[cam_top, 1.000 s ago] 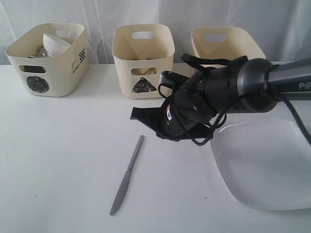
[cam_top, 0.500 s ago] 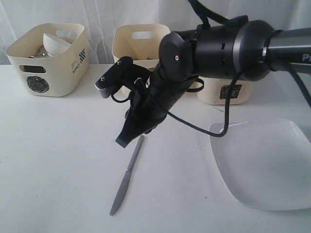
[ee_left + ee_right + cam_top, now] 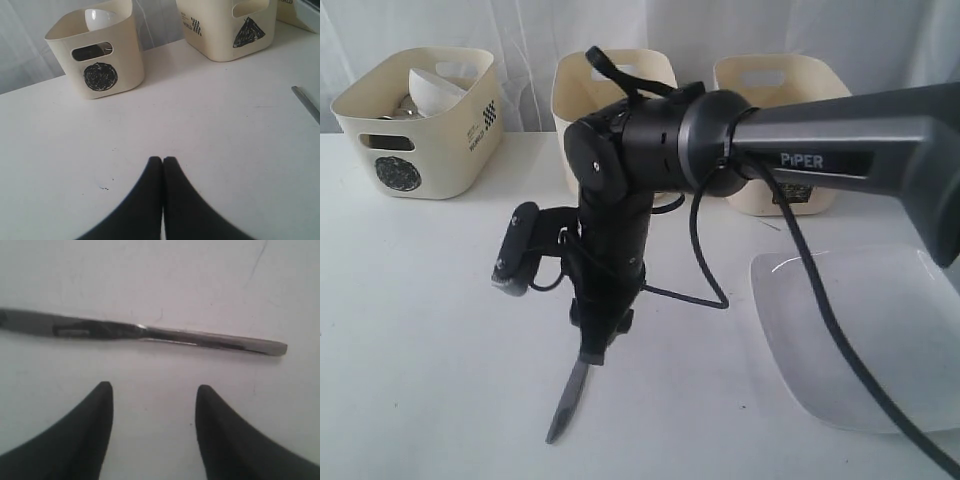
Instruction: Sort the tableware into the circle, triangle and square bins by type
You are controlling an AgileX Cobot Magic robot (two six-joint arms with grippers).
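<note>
The right arm (image 3: 650, 170) had moved since half a second before. Back then its gripper leaned over the top end of the knife. Now the arm had swung to the left. The right gripper (image 3: 592, 352) pointed straight down at the knife (image 3: 566, 402) and hid the top half of it. The arm also covered more of the triangle tub (image 3: 616, 68). The knife, the tubs and the plate lay just where they were before.

The left gripper (image 3: 163, 161) was shut tight, with its two black fingers (image 3: 150, 190) pressed together. It held nothing and hung over the bare white table (image 3: 210, 150).

The right gripper (image 3: 152, 387) was about half open. Its two fingers (image 3: 102, 407) had a gap between them and nothing in it. The knife (image 3: 145, 333) lay flat on the table, just past the fingertips and across the gap. I could not tell if the tips touched it.

At the back, on the left, stood the circle tub (image 3: 415, 125) with the white bowl (image 3: 435, 88) in it. The triangle tub was in the middle. The square tub (image 3: 775, 80) was to the right of it. The big white plate (image 3: 860, 340) lay on the table at the far right, well apart from the knife.
</note>
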